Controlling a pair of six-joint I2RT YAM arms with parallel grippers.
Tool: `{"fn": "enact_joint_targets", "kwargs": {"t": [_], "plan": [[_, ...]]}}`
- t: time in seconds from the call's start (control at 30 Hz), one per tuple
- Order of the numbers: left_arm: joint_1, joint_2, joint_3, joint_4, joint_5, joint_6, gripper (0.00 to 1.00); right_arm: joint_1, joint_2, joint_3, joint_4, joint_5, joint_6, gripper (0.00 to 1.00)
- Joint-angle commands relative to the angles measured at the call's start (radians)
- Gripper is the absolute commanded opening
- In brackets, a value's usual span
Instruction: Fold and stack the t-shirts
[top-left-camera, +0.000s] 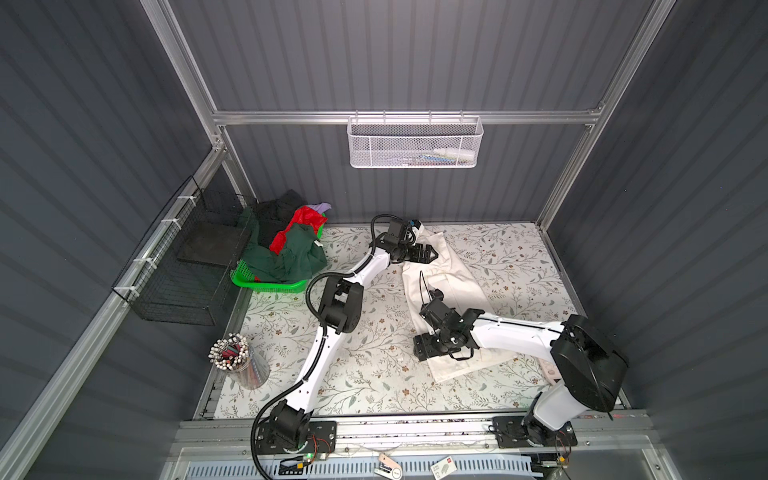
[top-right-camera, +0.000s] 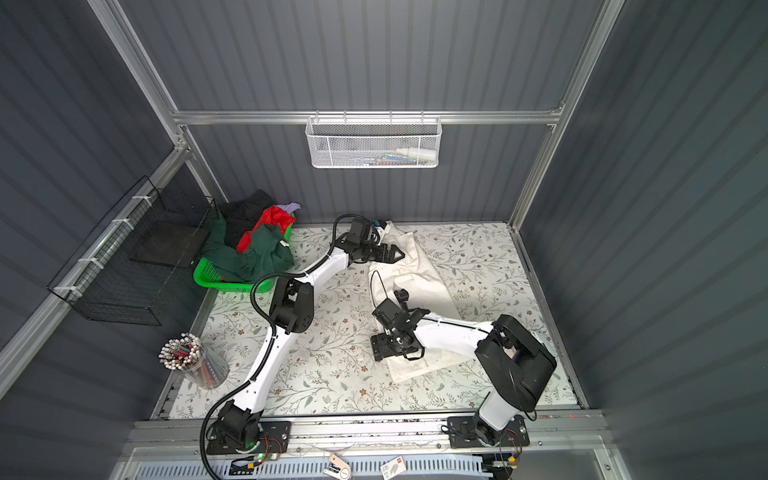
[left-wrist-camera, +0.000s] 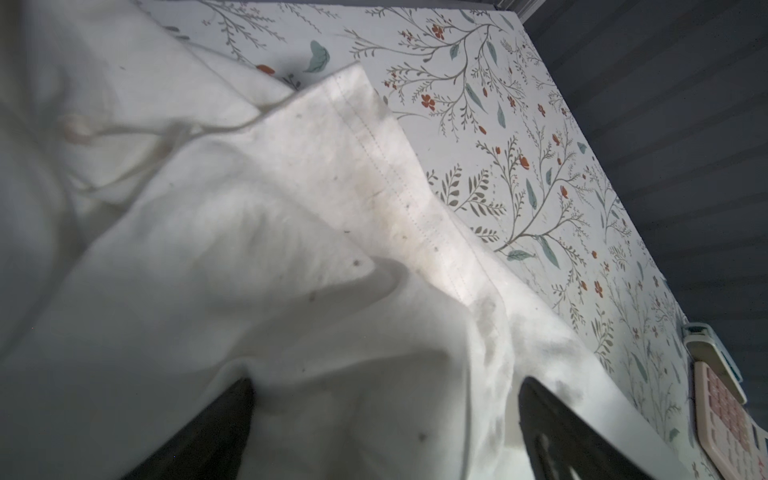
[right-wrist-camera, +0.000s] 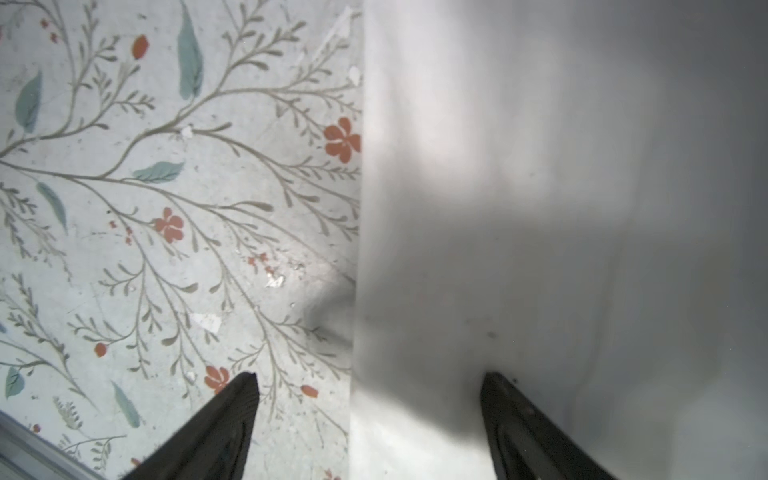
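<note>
A cream-white t-shirt (top-left-camera: 446, 274) (top-right-camera: 415, 270) lies on the table as a long folded strip, running from the far middle toward the near right. My left gripper (top-left-camera: 431, 252) (top-right-camera: 397, 253) (left-wrist-camera: 384, 399) is open at the strip's far end, its jaws wide apart with bunched cloth (left-wrist-camera: 332, 291) between them. My right gripper (top-left-camera: 424, 348) (top-right-camera: 382, 348) (right-wrist-camera: 370, 395) is open over the near end, one finger above the table and one on the cloth (right-wrist-camera: 540, 208). Dark green (top-left-camera: 291, 253), red (top-left-camera: 305, 222), black (top-left-camera: 274, 210) and lavender (top-left-camera: 320, 206) t-shirts are heaped in the basket.
The green plastic basket (top-left-camera: 266, 284) stands at the table's far left. A clear cup of pencils (top-left-camera: 239, 365) is at the near left. A black wire rack (top-left-camera: 183, 266) hangs on the left wall, a white mesh basket (top-left-camera: 415, 143) on the back rail. A pink calculator (left-wrist-camera: 723, 415) lies by the right edge.
</note>
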Motion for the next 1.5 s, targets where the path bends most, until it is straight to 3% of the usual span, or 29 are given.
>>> {"fn": "enact_joint_targets", "kwargs": {"t": [0.0,0.17,0.33,0.47,0.57,0.73,0.97,1.27,1.47], "plan": [[0.026,0.003,0.051,-0.027,-0.053,0.049,1.00,0.011,-0.033,0.025,-0.023,-0.030,0.001,0.86],[0.070,-0.100,0.014,-0.011,-0.143,0.078,1.00,0.005,-0.109,0.040,-0.063,0.045,0.027,0.90],[0.089,-0.265,-0.115,0.027,-0.269,0.095,1.00,-0.038,-0.213,0.034,-0.072,0.078,0.068,0.91],[0.089,-0.428,-0.325,0.091,-0.337,0.077,1.00,-0.177,-0.268,0.028,-0.079,0.063,0.045,0.91],[0.089,-0.553,-0.506,0.143,-0.404,-0.005,1.00,-0.325,-0.261,0.056,-0.034,0.035,-0.007,0.88],[0.077,-0.755,-0.810,0.278,-0.367,-0.148,1.00,-0.492,-0.072,0.243,-0.063,0.041,-0.131,0.80],[0.016,-0.982,-1.136,0.308,-0.382,-0.204,1.00,-0.588,0.240,0.496,-0.091,0.044,-0.225,0.75],[-0.012,-1.153,-1.338,0.222,-0.399,-0.217,1.00,-0.614,0.530,0.818,-0.116,-0.046,-0.266,0.75],[-0.012,-1.238,-1.422,0.140,-0.443,-0.205,1.00,-0.617,0.706,1.051,-0.222,0.071,-0.267,0.78]]}}
